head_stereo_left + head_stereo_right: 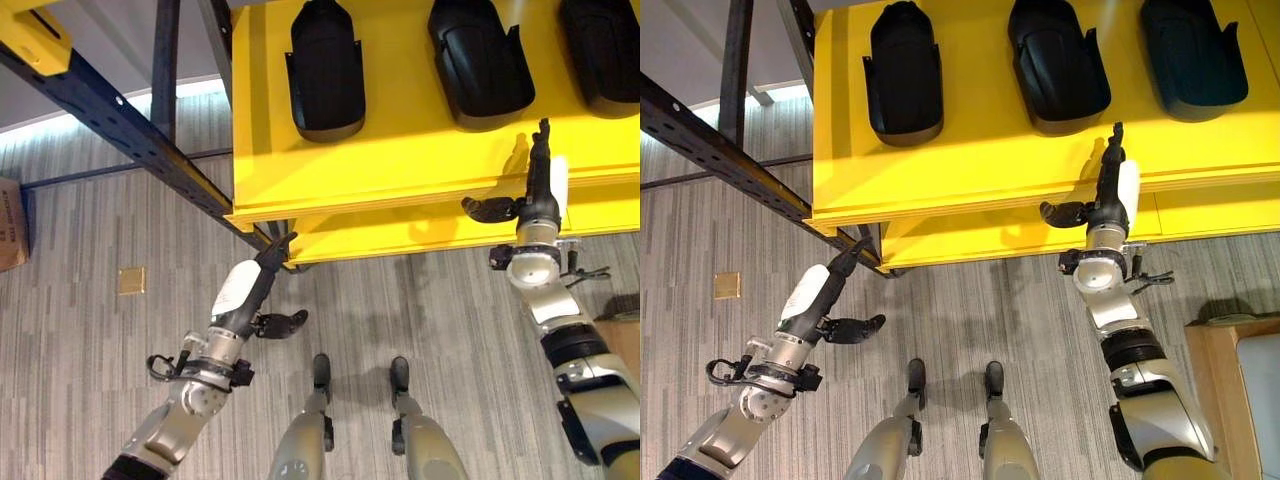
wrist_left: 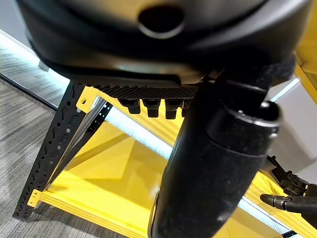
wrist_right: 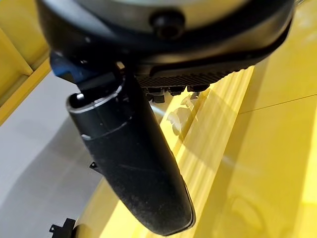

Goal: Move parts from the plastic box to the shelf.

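Three black moulded parts (image 1: 325, 70) (image 1: 480, 60) (image 1: 605, 50) lie in a row on the yellow shelf (image 1: 400, 160). My right hand (image 1: 540, 190) is open and empty, its fingers pointing straight up against the shelf's front edge, just below the middle and right parts, with the thumb out to the left. My left hand (image 1: 250, 295) is open and holds nothing; it hangs over the floor below the shelf's front left corner. In the left wrist view, its thumb (image 2: 218, 163) stands before the lower shelf's yellow top.
A dark blue rack beam (image 1: 110, 120) runs diagonally at the left. A lower yellow shelf (image 1: 400, 235) sits under the top one. There is a cardboard box (image 1: 10, 235) at the far left, a brass floor plate (image 1: 131, 280), and a wooden crate (image 1: 1240, 380) at the right.
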